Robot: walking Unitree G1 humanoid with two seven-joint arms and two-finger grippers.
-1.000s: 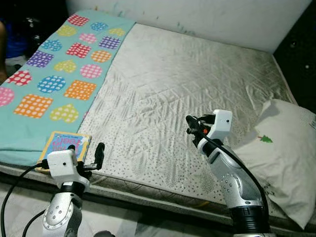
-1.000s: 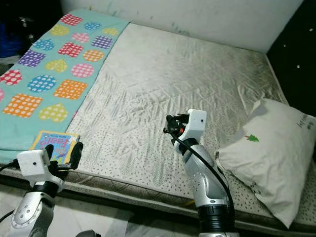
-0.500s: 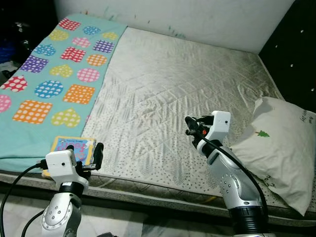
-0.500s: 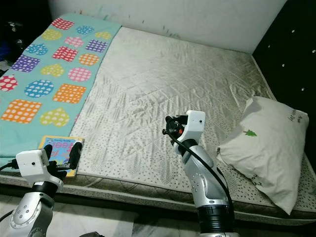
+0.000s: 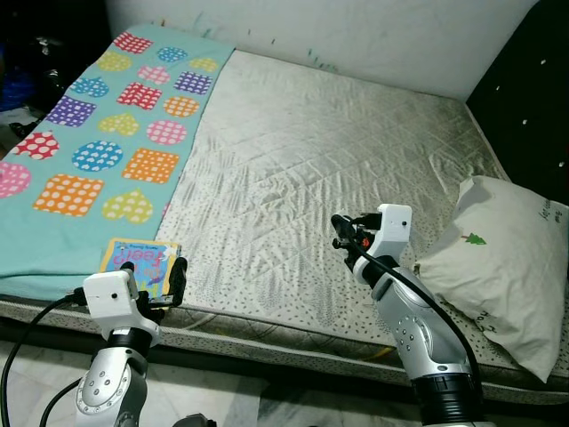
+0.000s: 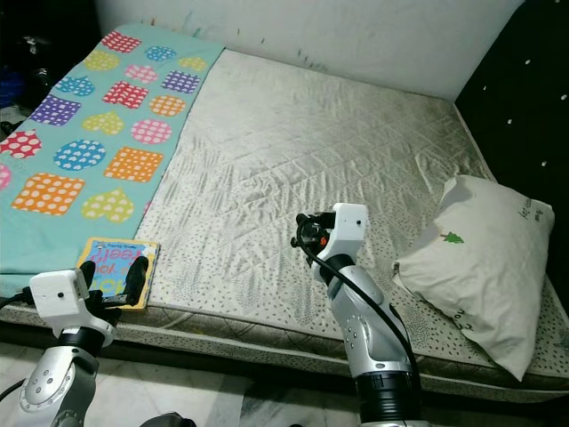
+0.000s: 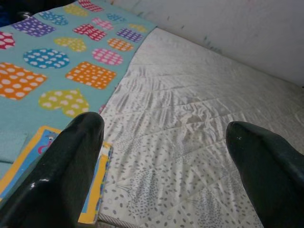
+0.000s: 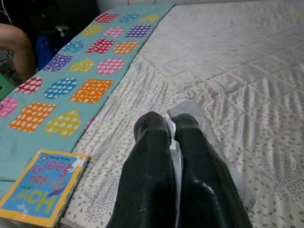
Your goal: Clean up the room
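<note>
Head views, count: one bed (image 5: 338, 151) is lying ahead, with one teal blanket (image 5: 80, 169) of coloured hearts and dots, one picture book (image 5: 140, 263), one white pillow (image 5: 511, 267), and two grippers working above the near edge.
Left gripper: the left gripper (image 5: 178, 277) is hanging just beside the book, right at the mattress's front edge, the book's near corner almost under it.
Right gripper: the right gripper (image 6: 300, 233) is hovering over the grey quilt, the pillow well off to its right side, bare quilt opening wide beyond it up to the white wall (image 6: 356, 36).
Edges: the book is sitting on the blanket's near end, close to the bed's front rim; the pillow is leaning against the dark headboard (image 5: 533, 80).
Left wrist view: its two black fingers (image 7: 71, 166) are standing spread wide apart, nothing between them, the book just below one finger and open quilt running ahead between them.
Right wrist view: the fingers (image 8: 152, 166) are pressed together, pinching one white slip of paper (image 8: 199, 123), which is sticking out past the tips over the quilt; the book is lying off to one side near the edge, and a person's knee (image 8: 16, 42) is showing beyond the blanket.
</note>
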